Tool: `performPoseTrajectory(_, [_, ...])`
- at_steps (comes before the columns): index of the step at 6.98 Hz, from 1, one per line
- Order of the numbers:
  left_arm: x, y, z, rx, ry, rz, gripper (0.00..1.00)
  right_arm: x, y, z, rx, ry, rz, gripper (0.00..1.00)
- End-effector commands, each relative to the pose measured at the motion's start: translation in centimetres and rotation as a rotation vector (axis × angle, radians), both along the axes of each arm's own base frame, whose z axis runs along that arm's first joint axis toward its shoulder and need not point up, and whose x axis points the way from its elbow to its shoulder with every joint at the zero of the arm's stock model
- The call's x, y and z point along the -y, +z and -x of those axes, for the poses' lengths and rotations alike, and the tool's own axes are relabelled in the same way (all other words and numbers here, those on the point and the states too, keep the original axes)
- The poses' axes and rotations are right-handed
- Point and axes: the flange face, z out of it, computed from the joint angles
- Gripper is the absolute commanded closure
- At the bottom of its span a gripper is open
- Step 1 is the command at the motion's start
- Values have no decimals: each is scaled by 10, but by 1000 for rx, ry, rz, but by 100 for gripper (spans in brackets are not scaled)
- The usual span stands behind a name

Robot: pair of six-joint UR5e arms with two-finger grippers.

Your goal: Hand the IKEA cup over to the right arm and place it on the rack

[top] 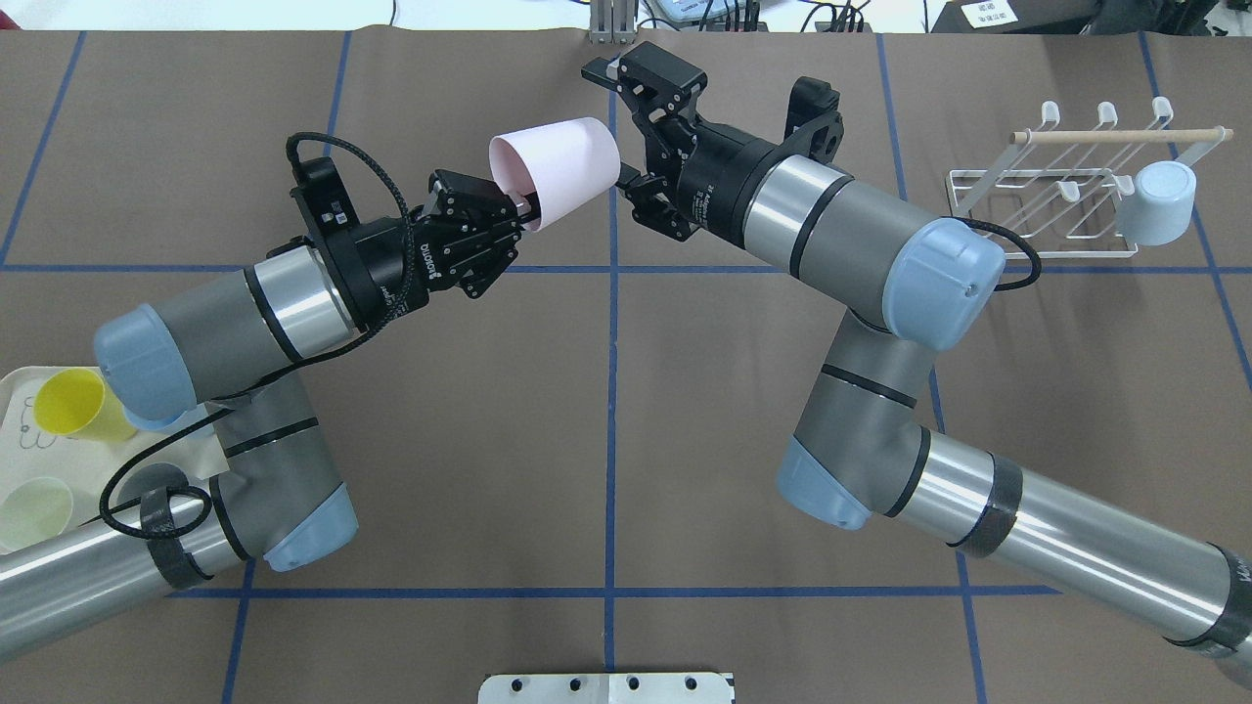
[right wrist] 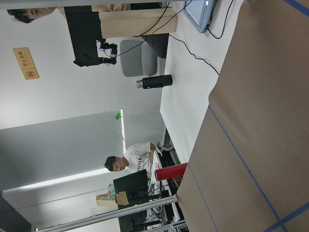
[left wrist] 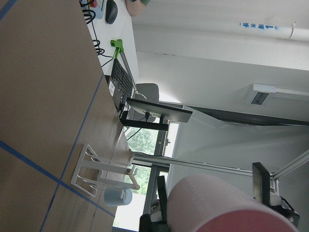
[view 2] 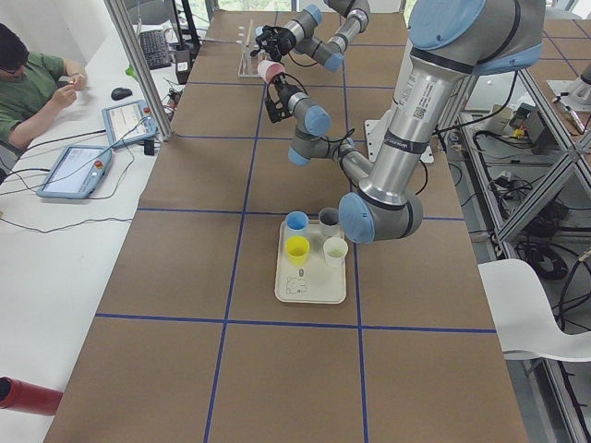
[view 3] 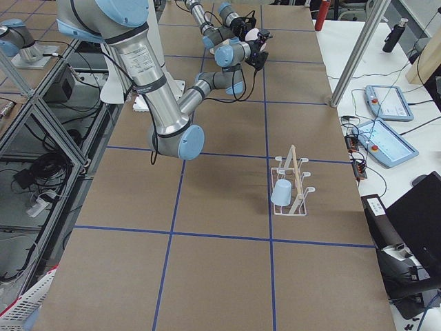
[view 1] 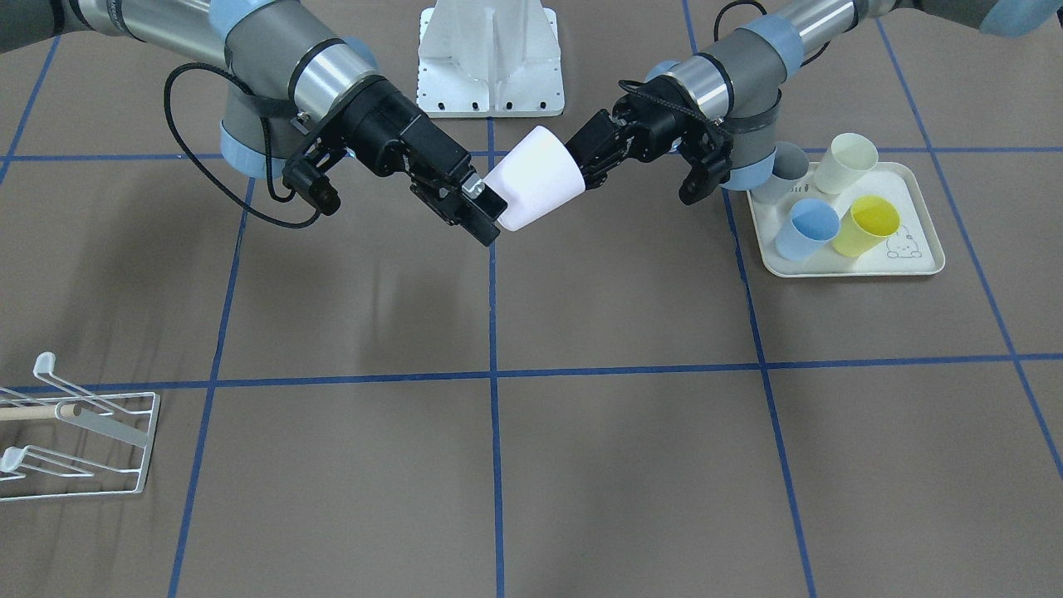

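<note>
**Handover under way, cup not yet passed**

In the upper middle of the overhead view, the pale pink tapered plastic cup (top: 562, 166) hung in the air above the brown tabletop (top: 606, 440), lying nearly on its side. The left tool (top: 520, 207) was clamped on the cup's rim, one finger inside the mouth and one outside. The right tool (top: 622, 132) faced it from the opposite side with its jaws spread wide. One jaw sat higher in the frame and one lower, either side of the cup's closed end. Whether either pad touched the wall could not be told.

The step in hand was judged to be the transfer itself: the receiver was in position but its grip was not yet made. The next move would call for the right tool to close on the base end before the left tool let go, since an early release would likely drop the cup. Then would come the carry to the white wire rack with a wooden dowel (top: 1037, 210) at the upper right. A pale blue-grey cup (top: 1159, 200) already hung on one prong there, so a free prong would be needed.
</note>
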Motion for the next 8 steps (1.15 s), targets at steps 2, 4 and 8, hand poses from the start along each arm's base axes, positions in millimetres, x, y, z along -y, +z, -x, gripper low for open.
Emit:
performPoseTrajectory(2, [1, -3, -4, 3, 2, 3, 100, -2, 0, 2, -1, -4, 0, 0])
performPoseTrajectory(4, [1, -5, -4, 3, 2, 3, 100, -3, 0, 4, -1, -7, 0, 0])
performPoseTrajectory(8, [2, -7, -11, 5, 6, 6, 100, -5, -1, 5, 2, -10, -1, 0])
